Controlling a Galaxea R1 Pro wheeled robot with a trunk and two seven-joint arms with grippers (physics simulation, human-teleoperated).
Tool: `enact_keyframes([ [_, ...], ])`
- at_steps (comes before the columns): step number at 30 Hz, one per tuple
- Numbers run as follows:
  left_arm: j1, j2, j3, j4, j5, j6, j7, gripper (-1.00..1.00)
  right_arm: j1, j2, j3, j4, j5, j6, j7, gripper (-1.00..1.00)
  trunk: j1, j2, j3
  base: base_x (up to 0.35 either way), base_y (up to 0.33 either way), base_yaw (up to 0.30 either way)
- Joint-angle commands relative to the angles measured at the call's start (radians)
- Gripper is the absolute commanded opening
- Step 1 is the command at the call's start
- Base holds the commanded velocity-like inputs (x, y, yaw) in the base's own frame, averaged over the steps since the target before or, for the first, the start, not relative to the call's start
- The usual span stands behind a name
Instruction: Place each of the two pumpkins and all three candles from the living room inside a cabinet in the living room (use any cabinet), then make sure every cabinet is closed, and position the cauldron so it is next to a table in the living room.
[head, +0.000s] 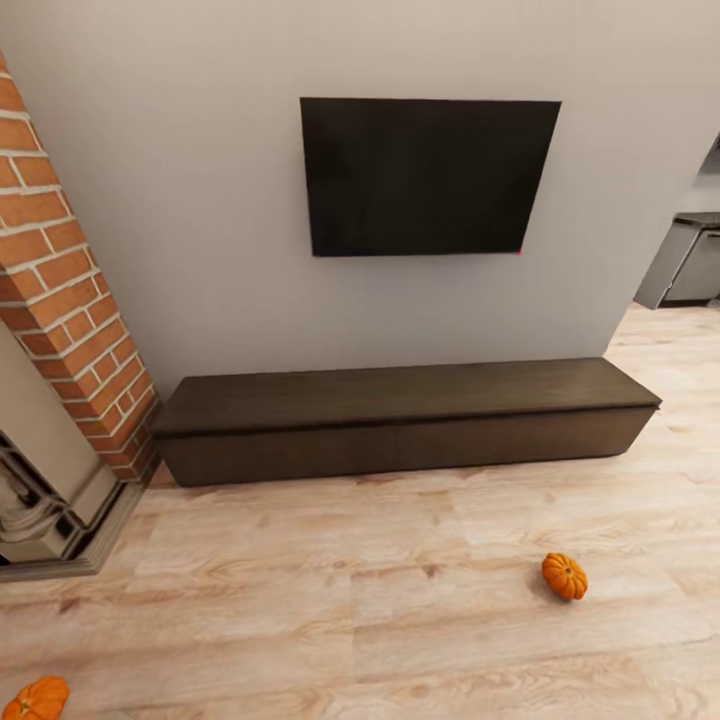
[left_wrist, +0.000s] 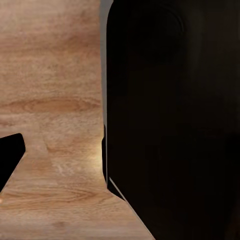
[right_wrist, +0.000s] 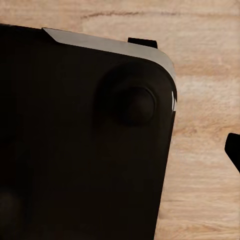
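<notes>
cabinet: dark brown wood. pumpkins, one before the cabinet, one nearer: orange, ribbed. floor: pale tan wood grain. television above the cabinet: black. wall: light grey. brick column beside the cabinet: red-orange, pale mortar.

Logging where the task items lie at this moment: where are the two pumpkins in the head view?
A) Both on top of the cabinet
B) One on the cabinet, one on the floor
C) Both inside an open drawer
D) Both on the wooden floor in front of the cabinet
D: one pumpkin lies on the floor at right, another pumpkin at the lower left corner; the cabinet shows no open drawer.
</notes>
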Motion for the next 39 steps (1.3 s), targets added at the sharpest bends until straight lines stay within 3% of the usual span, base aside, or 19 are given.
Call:
enact_keyframes([
  [1, 0.000, 0.000, 0.000, 0.000, 0.000, 0.000, 0.000, 1.00, 0.000, 0.000, 0.000, 0.000, 0.000, 0.000, 0.000, 1.00, 0.000, 0.000, 0.000, 0.298, 0.184, -0.017],
  [19, 0.000, -0.001, 0.000, 0.000, 0.000, 0.000, 0.000, 1.00, 0.000, 0.001, 0.000, 0.000, 0.000, 0.000, 0.000, 1.00, 0.000, 0.000, 0.000, 0.298, 0.180, -0.001],
  [27, 0.000, -0.003, 0.000, 0.000, -0.002, 0.000, 0.001, 1.00, 0.000, 0.002, -0.002, 0.000, -0.001, 0.000, -0.003, 1.00, 0.000, 0.000, 0.000, 0.328, 0.035, 0.007],
  [39, 0.000, -0.002, 0.000, -0.001, -0.002, 0.000, 0.002, 1.00, 0.000, 0.002, -0.001, 0.000, 0.000, 0.000, -0.006, 1.00, 0.000, 0.000, 0.000, 0.339, 0.001, 0.182],
])
